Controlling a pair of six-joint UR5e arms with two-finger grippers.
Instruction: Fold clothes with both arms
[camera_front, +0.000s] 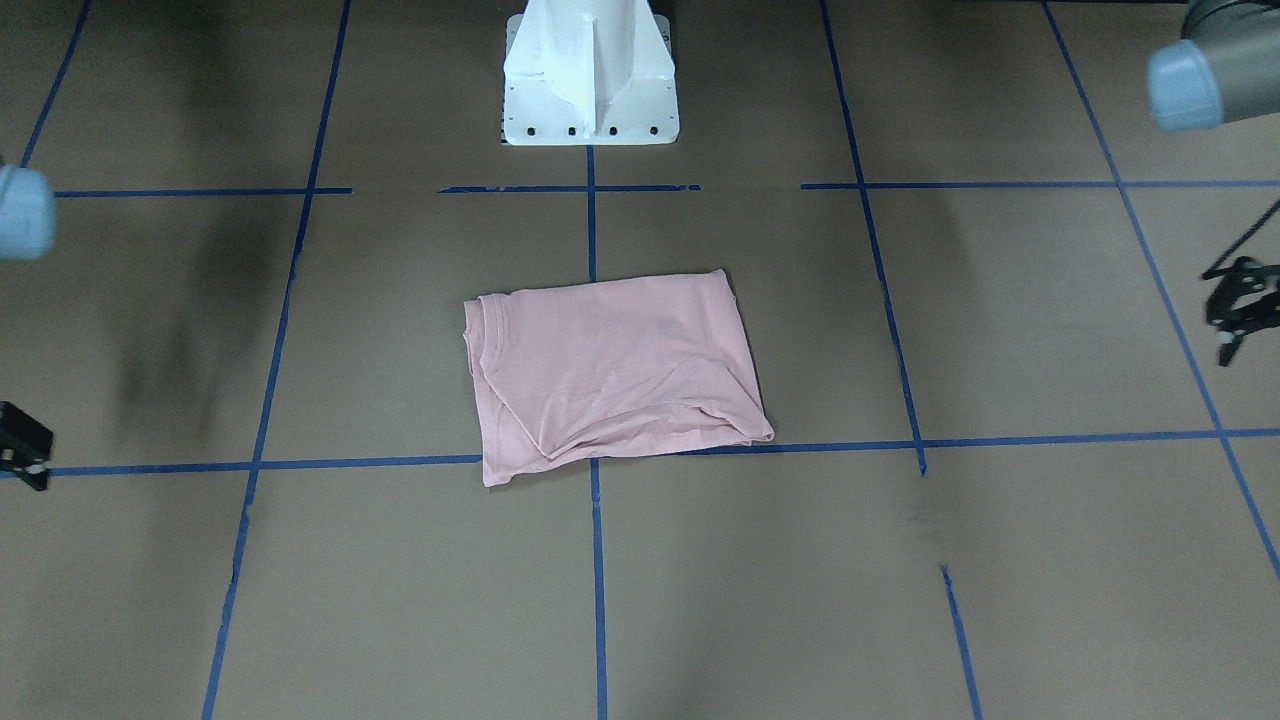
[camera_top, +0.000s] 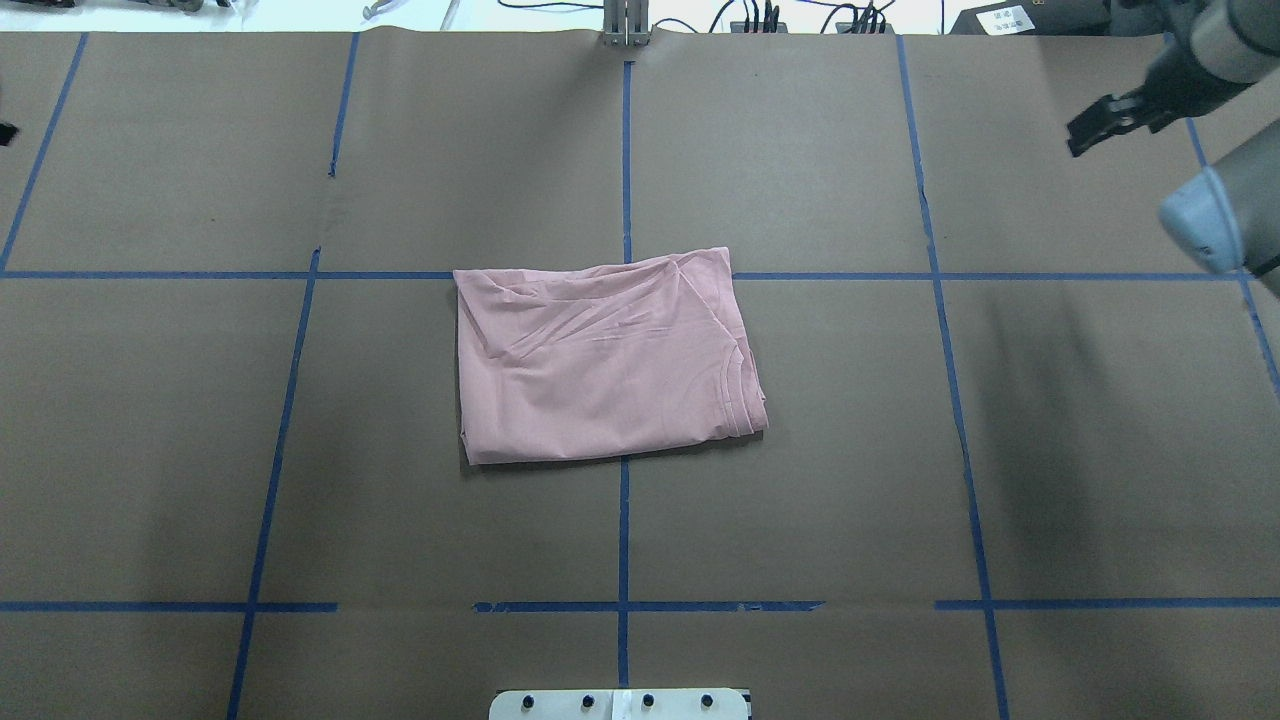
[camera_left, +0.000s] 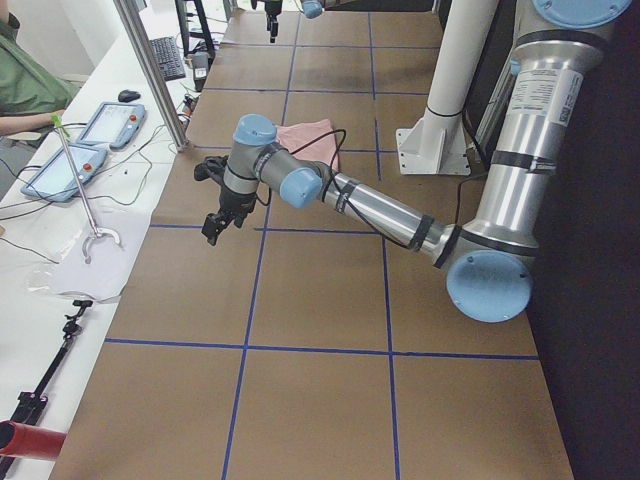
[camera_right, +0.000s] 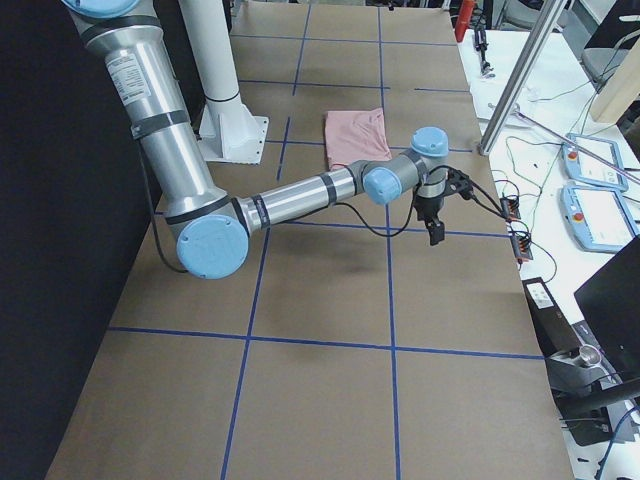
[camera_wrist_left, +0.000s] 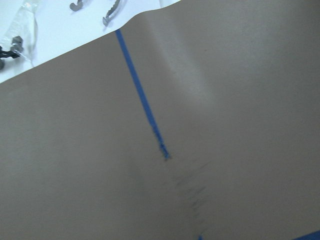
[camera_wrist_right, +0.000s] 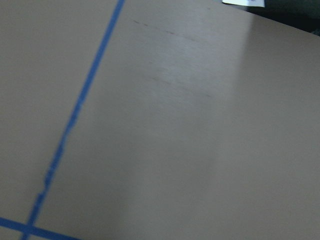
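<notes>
Pink T-shirt folded, wrinkled rectangle, plain side up, collar at robot's right. Left jaws: open. Right jaws: state unclear.

You'll see that the T-shirt, mid-frame, is soft, matt pink cloth, creased along its folds. The tabletop wears a matt brown, paper-like cover, faintly scuffed and lined with smooth blue tape. The left arm and right arm are smooth satin-grey metal tubes with glossy pale blue plastic caps. The pedestal, top centre, looks like smooth white-painted metal.
</notes>
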